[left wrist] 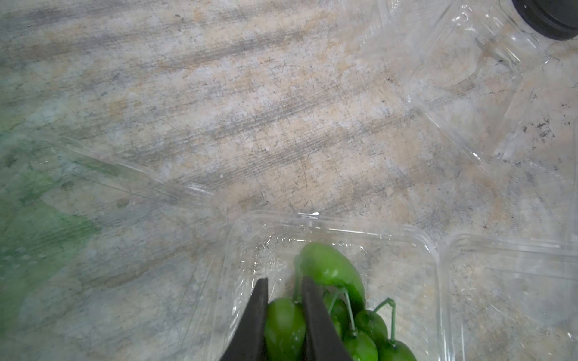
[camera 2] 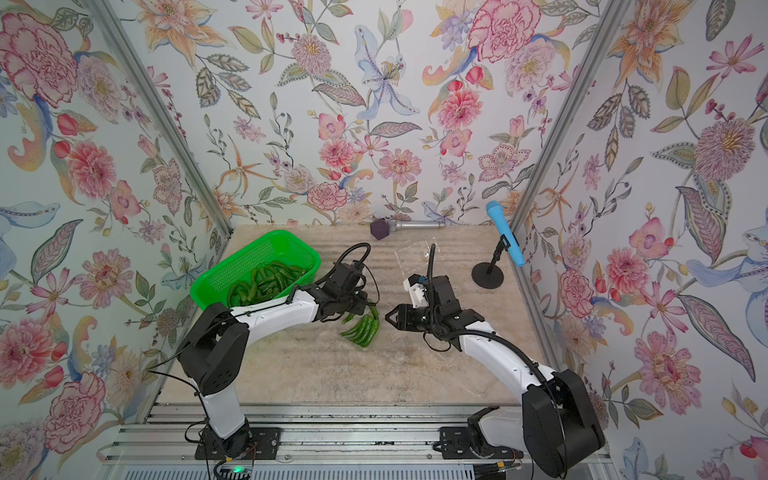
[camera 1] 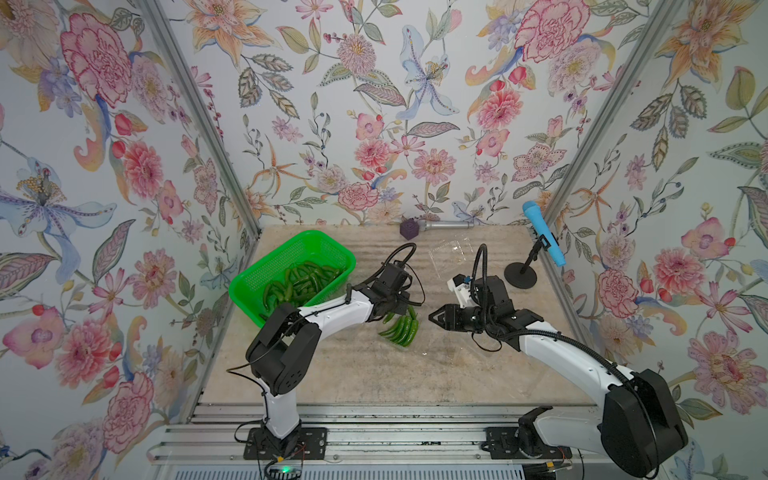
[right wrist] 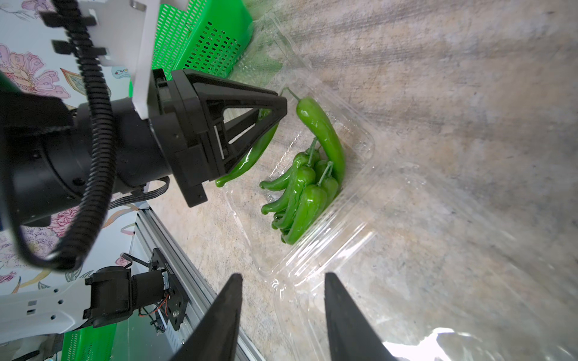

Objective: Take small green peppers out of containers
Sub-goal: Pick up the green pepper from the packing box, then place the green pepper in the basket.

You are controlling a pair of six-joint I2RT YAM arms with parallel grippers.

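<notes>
Both top views look steeply down from high at the front onto the whole bench (camera 1: 353, 374), nearly identical, shifted slightly sideways. The left wrist view sits close over the clear container (left wrist: 391, 237) of small green peppers (left wrist: 331, 268); the right wrist view shares that container from low alongside, farther off.

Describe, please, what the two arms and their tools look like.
The left arm and right arm have white shell links joined by bulky black joint housings. The left tool and right tool are black, each with two tapering, wedge-shaped fingers; the left's have open triangular frames. A white bracket sits behind the left tool, and ribbed black conduit loops past it.
</notes>
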